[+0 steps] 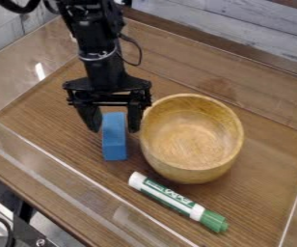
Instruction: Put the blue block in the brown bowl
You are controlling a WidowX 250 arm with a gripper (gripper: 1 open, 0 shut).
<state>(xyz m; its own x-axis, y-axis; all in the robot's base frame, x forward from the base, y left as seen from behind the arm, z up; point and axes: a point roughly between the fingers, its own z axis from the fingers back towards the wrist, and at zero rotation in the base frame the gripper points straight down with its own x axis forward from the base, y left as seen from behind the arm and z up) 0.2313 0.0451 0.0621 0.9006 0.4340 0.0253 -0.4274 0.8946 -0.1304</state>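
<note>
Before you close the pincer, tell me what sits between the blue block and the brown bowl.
The pincer's right finger does, at the block's far end. The blue block lies right beside the brown bowl, on its left in the picture, with bare wood between them nearer the camera. The open pincer straddles the block's far end. The marker lies nearer the camera, off that path.
</note>
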